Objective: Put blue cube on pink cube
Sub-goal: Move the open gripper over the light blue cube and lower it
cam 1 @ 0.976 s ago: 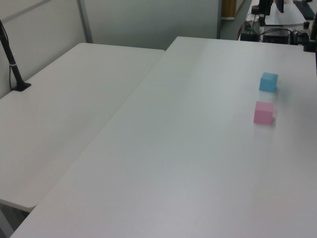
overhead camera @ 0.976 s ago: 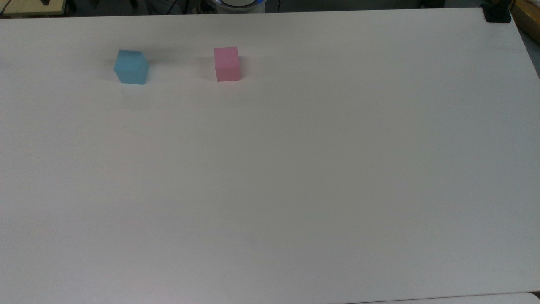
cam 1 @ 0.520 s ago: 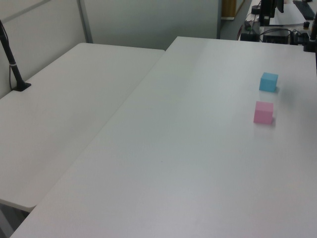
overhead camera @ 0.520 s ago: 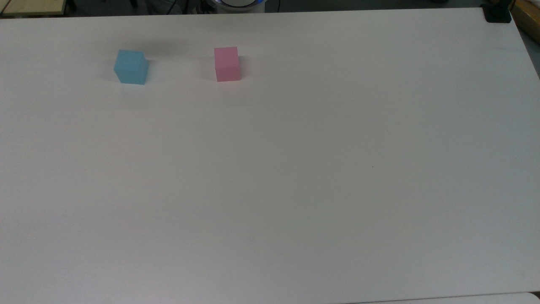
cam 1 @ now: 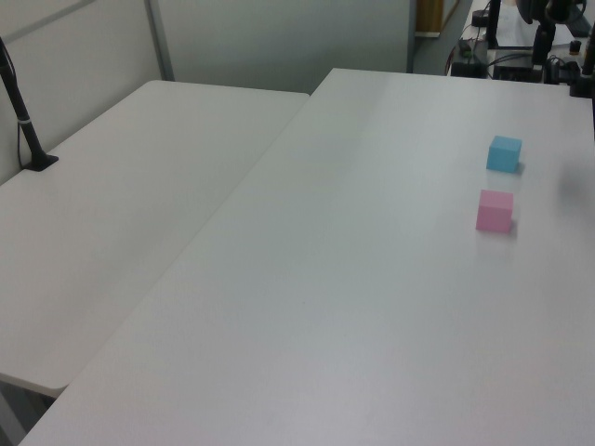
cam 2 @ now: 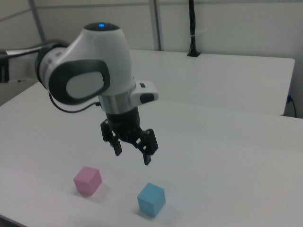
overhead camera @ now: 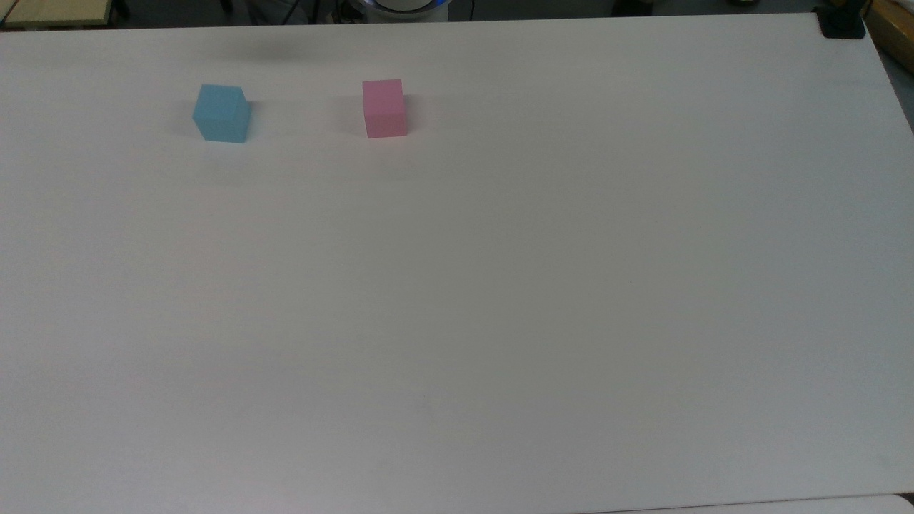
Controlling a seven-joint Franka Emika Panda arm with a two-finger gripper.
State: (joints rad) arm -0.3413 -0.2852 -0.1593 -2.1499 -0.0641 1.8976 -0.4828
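The blue cube [overhead camera: 222,113] rests on the white table [overhead camera: 500,285] near its far edge, at the top view's left. The pink cube [overhead camera: 384,108] stands a short way to its right in the top view. The left view has the blue cube [cam 1: 504,153] beyond the pink cube [cam 1: 495,211]. In the right view my gripper [cam 2: 132,153] hangs open in the air, above and behind the blue cube [cam 2: 151,199] and the pink cube [cam 2: 87,180], touching neither. Nothing is between its fingers.
A second white table [cam 1: 121,214] adjoins at the left view's left, with a black post [cam 1: 26,130] clamped to it. A black clamp [overhead camera: 841,23] sits at the far right corner in the top view. Desks with equipment [cam 1: 521,37] stand beyond the table.
The cubes have not moved. The arm's shadow on the table has slid toward the far edge in the top view, and a dark part of the arm now shows at the left view's upper right.
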